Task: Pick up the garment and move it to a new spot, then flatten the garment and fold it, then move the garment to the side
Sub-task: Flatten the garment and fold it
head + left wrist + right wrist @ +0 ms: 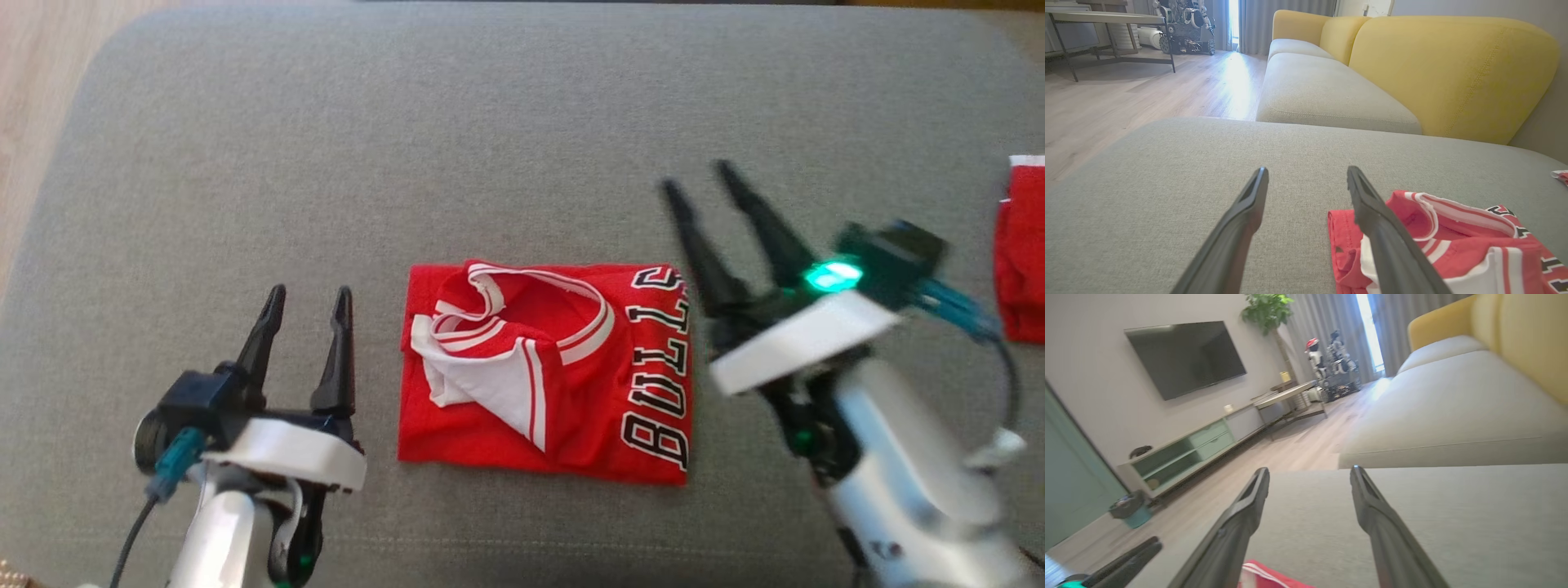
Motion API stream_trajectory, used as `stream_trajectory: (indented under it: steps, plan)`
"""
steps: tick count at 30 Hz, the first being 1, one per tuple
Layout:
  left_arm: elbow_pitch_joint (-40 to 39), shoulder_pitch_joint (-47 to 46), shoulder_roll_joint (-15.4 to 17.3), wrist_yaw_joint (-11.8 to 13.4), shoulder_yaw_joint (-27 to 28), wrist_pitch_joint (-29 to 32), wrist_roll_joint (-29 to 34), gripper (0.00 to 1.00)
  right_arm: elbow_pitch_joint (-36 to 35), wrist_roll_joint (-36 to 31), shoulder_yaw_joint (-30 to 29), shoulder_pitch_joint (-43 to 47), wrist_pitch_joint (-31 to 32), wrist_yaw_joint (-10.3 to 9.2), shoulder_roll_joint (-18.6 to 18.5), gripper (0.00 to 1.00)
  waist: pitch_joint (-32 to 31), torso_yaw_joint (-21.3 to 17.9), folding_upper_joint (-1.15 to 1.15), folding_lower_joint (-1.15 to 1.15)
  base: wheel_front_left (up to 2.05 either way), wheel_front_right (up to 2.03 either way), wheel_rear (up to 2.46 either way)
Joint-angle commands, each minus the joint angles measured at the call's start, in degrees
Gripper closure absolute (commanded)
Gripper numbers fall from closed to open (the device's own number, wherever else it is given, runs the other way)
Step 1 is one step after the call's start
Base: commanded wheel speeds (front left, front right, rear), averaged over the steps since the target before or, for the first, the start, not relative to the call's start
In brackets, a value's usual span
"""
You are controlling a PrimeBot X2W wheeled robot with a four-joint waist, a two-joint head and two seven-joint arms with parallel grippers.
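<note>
A grey woven-fabric cushion (pixel 522 114) with rounded corners carries 2 things. A red jersey (pixel 545 371), folded into a rectangle with its white-trimmed collar on top and lettering along 1 side, lies near the middle. A second red cloth (pixel 1022 253) lies at the right edge, well apart.

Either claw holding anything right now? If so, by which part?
Nothing held: left claw and right claw both open, either side of the folded red jersey.

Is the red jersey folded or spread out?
Folded. The red jersey lies as a compact rectangle on the grey cushion, with its layers stacked and its white-trimmed neckline turned over on top.
</note>
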Motion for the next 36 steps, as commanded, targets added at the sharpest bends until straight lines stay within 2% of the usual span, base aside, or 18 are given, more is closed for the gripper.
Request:
stream_trajectory:
  steps: [1, 7, 13, 23, 36]
  plan:
    - [-2.10, 0.05, 0.51, 0.39, 2.28, -0.69, 0.72, 0.00, -2.48, -1.98, -2.42, 1.66, -0.51, -0.04, -0.16, 0.00, -0.76, -0.76, 0.00, 0.00, 0.00, 0.00, 0.00]
    - [-2.39, 0.98, 0.96, 0.56, 2.86, -0.69, 0.97, 0.00, -5.40, -10.11, -14.26, 9.24, 1.20, -0.04, -1.86, 0.00, -2.07, -1.87, 0.00, 0.00, 0.00, 0.00, 0.00]
    - [-2.43, 2.40, 1.71, 0.70, 3.18, -0.69, 1.11, 0.00, -10.42, -17.93, -20.42, 16.06, 2.52, -0.04, -1.83, 0.00, -3.42, -2.72, 0.00, 0.00, 0.00, 0.00, 0.00]
    - [-2.56, 3.46, 2.52, 1.12, 2.94, -0.35, 0.96, 0.00, -14.87, -20.96, -22.81, 21.18, 4.62, -0.04, 0.36, 0.00, -4.30, -3.09, 0.00, 0.00, 0.00, 0.00, 0.00]
    - [-3.05, 3.52, 2.93, 1.68, 2.41, 0.01, 0.62, 0.00, -14.87, -21.54, -22.25, 21.23, 5.75, -0.04, 1.47, 0.00, -4.24, -3.07, 0.00, 0.00, 0.00, 0.00, 0.00]
